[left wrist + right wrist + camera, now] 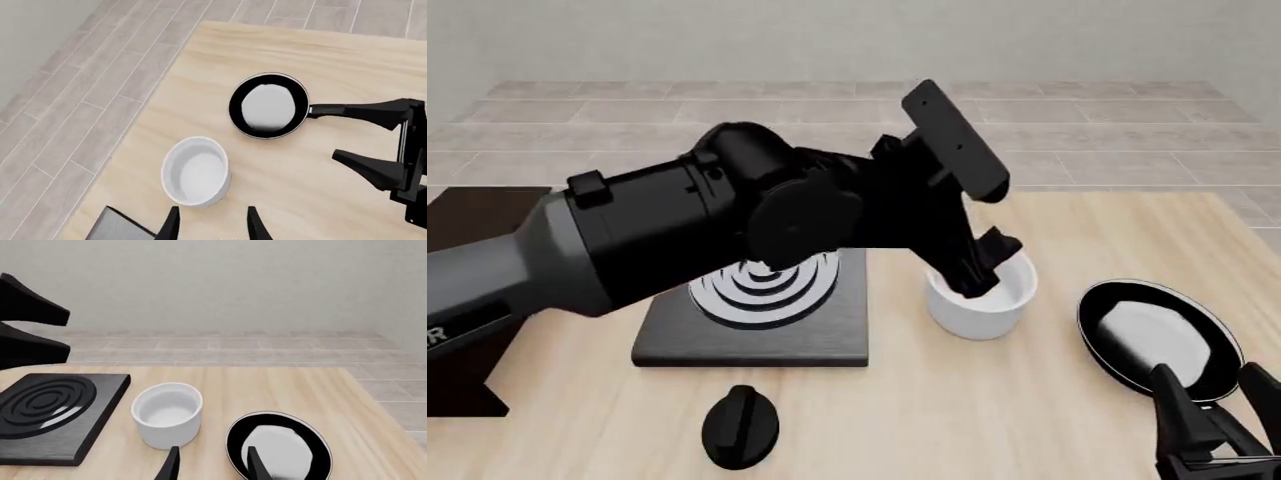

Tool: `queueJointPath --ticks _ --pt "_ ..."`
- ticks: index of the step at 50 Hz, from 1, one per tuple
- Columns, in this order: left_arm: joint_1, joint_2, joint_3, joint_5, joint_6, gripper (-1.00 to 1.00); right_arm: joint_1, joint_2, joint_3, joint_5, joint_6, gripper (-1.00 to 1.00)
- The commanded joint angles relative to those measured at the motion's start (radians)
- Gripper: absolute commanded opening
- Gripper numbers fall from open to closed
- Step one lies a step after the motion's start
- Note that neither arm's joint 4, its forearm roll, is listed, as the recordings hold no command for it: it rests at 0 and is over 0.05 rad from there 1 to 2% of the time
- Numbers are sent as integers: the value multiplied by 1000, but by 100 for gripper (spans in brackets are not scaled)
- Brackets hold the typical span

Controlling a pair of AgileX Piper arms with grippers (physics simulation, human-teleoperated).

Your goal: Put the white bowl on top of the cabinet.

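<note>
The white bowl (981, 300) stands upright on the tabletop (988, 400), between the black ringed slab (754, 335) on its left and the black-rimmed plate (1158, 335) on its right. The left end effector (985, 272) hangs above it, fingers spread. The right end effector (1214, 425), also spread, sits near the plate. The cabinet (467, 230) stands far left.

I see the deep white bowl (981, 305) standing on the light wooden table (1014, 420), with the flat black slab with grey rings (761, 315) just to its left and the black-rimmed plate with a white middle (1158, 332) to its right. The round black knob (742, 427) lies in front of the slab, nearer to me. The big dark wooden cabinet (467, 225) is far off at the left edge, well apart from the bowl.
</note>
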Motion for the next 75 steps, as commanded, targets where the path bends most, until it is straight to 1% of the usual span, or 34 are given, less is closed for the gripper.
queueJointPath --ticks 1,9,15,20,23,25,29,31,37,38,39,44,45,46,47,48,50,51,54,56,62,64,68,72,75 --pt "-40 88 -78 67 30 100 1 3 0 -1 2 100" --pt "-53 120 -88 90 32 100 -2 13 0 -10 4 100" --pt "-51 142 -97 106 60 100 0 17 0 -14 5 100" --pt "-44 175 -124 133 82 100 -2 12 0 -11 3 100" --pt "-44 179 -146 147 76 100 -5 12 -1 -13 15 100" --pt "-51 185 -140 147 75 100 -5 7 -1 -8 14 100" --pt "-46 201 -131 145 97 100 -2 3 -1 -4 13 100" --pt "-37 209 -145 147 99 100 -1 -1 -1 -1 13 100" --pt "-17 241 -190 173 136 100 -2 -5 -1 3 18 100" --pt "-12 257 -201 189 162 100 -2 -4 -1 2 18 100" --pt "-12 257 -202 189 162 100 -2 -4 -1 2 18 100" --pt "-7 304 -272 236 180 100 -1 -8 0 3 14 100" --pt "-8 312 -281 246 190 100 -1 -10 0 5 16 100" --pt "7 337 -308 268 201 100 -3 -16 0 10 17 100" --pt "7 337 -309 268 201 100 -3 -17 0 11 17 100" --pt "27 357 -325 273 225 100 -3 -17 0 11 20 100" --pt "42 380 -350 284 245 100 -2 -15 0 9 20 100" --pt "42 381 -350 284 245 100 -2 -15 0 9 20 100" --pt "51 407 -391 307 255 100 -1 -18 0 12 21 100" --pt "49 421 -426 320 239 100 -1 -16 0 8 25 100" --pt "49 448 -420 314 258 100 1 -13 0 7 28 100" --pt "53 456 -435 320 257 100 0 -13 0 6 29 100" --pt "56 466 -425 315 269 100 -1 -17 -1 9 32 100" --pt "54 477 -412 305 266 100 -1 -20 -1 12 33 100" --pt "58 486 -421 304 265 100 0 -20 -1 11 33 100"
